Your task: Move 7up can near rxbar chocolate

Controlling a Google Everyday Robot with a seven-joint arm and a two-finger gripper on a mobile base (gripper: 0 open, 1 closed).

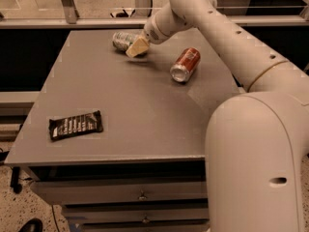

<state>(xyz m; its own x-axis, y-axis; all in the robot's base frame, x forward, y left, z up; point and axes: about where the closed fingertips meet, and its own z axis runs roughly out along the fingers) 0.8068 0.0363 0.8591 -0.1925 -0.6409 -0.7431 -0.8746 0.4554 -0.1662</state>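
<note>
The 7up can point(121, 39), silvery with green markings, lies on its side at the far edge of the grey table point(135, 110). My gripper point(136, 47) reaches down from the right and is right at the can's near right side, its pale fingertips partly covering the can. The rxbar chocolate point(76, 125), a flat dark wrapper with white lettering, lies at the table's near left.
A red-orange drink can point(185, 65) lies on its side to the right of my gripper. My arm crosses the right side of the table. Drawers sit below the table's front edge. A rail runs behind the table.
</note>
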